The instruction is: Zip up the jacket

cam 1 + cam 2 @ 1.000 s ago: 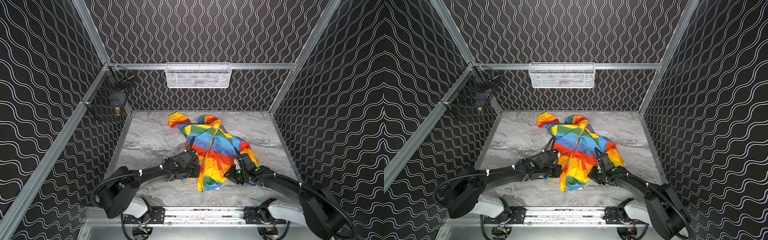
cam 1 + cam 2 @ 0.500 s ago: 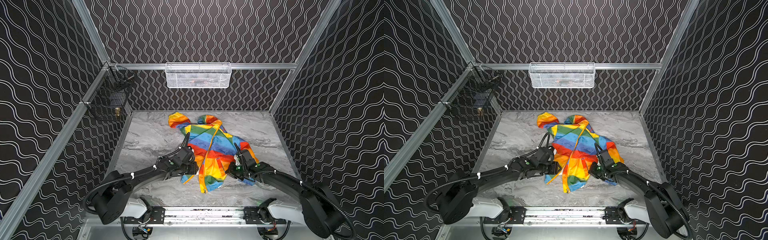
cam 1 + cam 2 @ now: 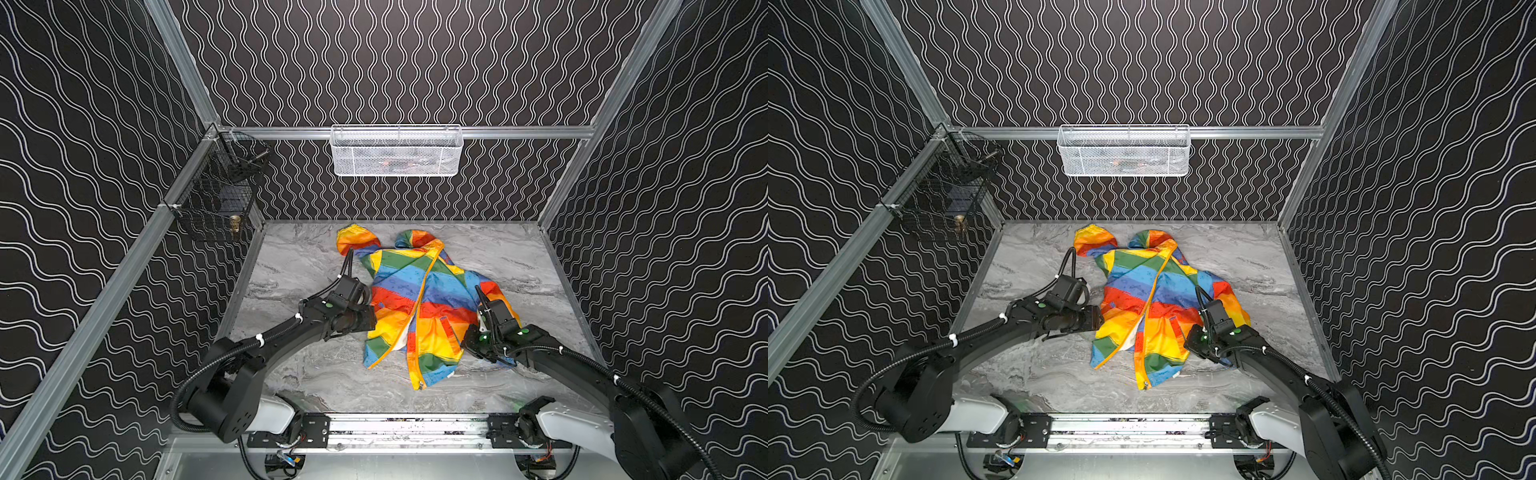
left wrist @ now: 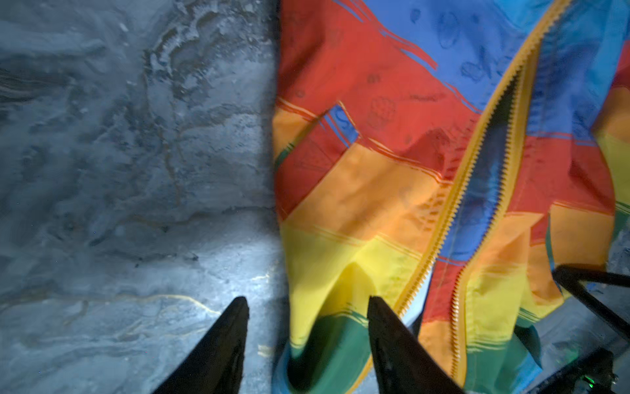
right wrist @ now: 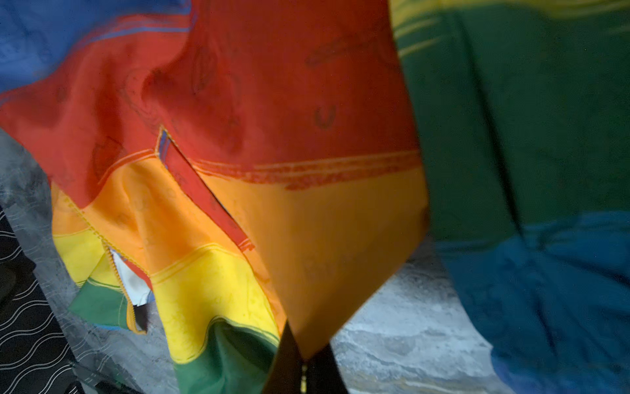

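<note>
While R gripper (image 5: pixel 303 363) pinches 1 jacket (image 3: pixel 415 299), L gripper (image 4: pixel 307 300) gapes.

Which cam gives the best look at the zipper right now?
Left wrist: the zipper runs close up, teeth distinct, its two sides parted. Both top views show most of its length, but only as a thin orange line down the jacket. Right wrist catches just a short stretch near the hem.

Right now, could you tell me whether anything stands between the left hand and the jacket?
Nothing visible does: the open left hand sits at the jacket's side edge, straddling fabric and bare table.
</note>
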Controlling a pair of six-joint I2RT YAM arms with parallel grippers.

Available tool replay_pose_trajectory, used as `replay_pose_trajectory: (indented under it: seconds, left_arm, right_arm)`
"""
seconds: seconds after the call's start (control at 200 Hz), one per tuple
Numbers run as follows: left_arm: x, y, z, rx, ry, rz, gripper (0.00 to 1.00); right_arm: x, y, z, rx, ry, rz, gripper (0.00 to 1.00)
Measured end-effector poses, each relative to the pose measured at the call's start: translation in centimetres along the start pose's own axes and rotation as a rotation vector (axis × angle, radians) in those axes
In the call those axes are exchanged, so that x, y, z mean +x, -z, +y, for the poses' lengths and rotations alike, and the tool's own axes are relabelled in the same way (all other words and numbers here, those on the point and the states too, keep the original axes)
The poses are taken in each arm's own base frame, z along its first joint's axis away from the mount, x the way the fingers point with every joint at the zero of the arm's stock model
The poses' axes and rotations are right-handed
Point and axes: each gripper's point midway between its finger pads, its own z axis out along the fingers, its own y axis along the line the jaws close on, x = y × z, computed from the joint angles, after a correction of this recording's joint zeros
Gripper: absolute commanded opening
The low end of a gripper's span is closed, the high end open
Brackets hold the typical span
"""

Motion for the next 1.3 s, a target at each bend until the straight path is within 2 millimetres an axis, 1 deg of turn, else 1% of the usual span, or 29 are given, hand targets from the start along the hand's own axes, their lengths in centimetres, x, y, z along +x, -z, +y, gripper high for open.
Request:
replay_pose_trajectory:
  seconds: [0.13,0.185,0.33,0.415,0.46,0.571,0.661,0.706,0.761,0.831,0.921,0.981,1.051,1.171,1.226,1.301]
  left_arm:
    - [-0.4,-1.6,0.5,-0.01,0.004,0.036,0.6]
    - [-0.4,-2.4,0.7,-0.012,0.009,0.052,0.6]
    - [0.1,-4.3,1.0,0.004,0.022,0.093,0.56]
    - [0.1,-4.8,0.4,0.037,0.022,0.101,0.5]
    - [0.1,-4.9,0.1,0.056,0.021,0.1,0.42]
    - [0.0,-4.8,-0.5,0.092,0.018,0.093,0.21]
    - [-0.1,-4.4,-0.9,0.114,0.016,0.086,0.09]
    - [-0.1,-4.2,-1.0,0.123,0.014,0.082,0.05]
    - [0.0,-4.0,-1.2,0.134,0.013,0.078,0.02]
    - [0.2,-3.6,-1.2,0.145,0.013,0.075,0.0]
    - [0.4,-3.2,-1.3,0.157,0.014,0.07,0.0]
    - [0.6,-3.1,-1.3,0.162,0.014,0.07,0.0]
    - [0.8,-2.9,-1.3,0.165,0.025,0.07,0.0]
    - [0.9,-2.7,-1.3,0.172,0.031,0.071,0.0]
    - [0.9,-2.6,-1.4,0.174,0.031,0.07,0.0]
    - [1.0,-2.5,-1.4,0.176,0.032,0.067,0.0]
  right_arm:
    - [-0.3,0.5,-0.3,0.018,-0.003,-0.021,0.22]
    - [-0.5,1.0,-0.2,0.023,-0.003,-0.033,0.34]
    - [-1.6,2.7,1.1,0.001,0.009,-0.078,0.5]
    - [-2.6,4.0,2.2,-0.016,0.018,-0.112,0.59]
    - [-3.2,4.6,2.9,-0.028,0.031,-0.13,0.63]
    - [-4.7,5.5,4.9,-0.053,0.057,-0.157,0.66]
    - [-6.7,5.5,6.8,-0.074,0.066,-0.156,0.66]
    - [-8.7,5.4,8.0,-0.084,0.067,-0.177,0.67]
    - [-11.0,5.2,9.6,-0.11,0.072,-0.187,0.69]
    - [-14.0,4.9,12.1,-0.151,0.084,-0.2,0.71]
    - [-17.7,4.0,15.3,-0.212,0.096,-0.212,0.71]
    - [-19.6,3.1,16.9,-0.245,0.102,-0.215,0.71]
    - [-21.8,2.0,18.2,-0.265,0.099,-0.214,0.7]
    - [-24.7,-0.2,19.4,-0.271,0.09,-0.216,0.67]
    - [-25.4,-1.3,19.5,-0.263,0.085,-0.21,0.66]
    - [-26.2,-2.7,19.1,-0.243,0.065,-0.203,0.66]
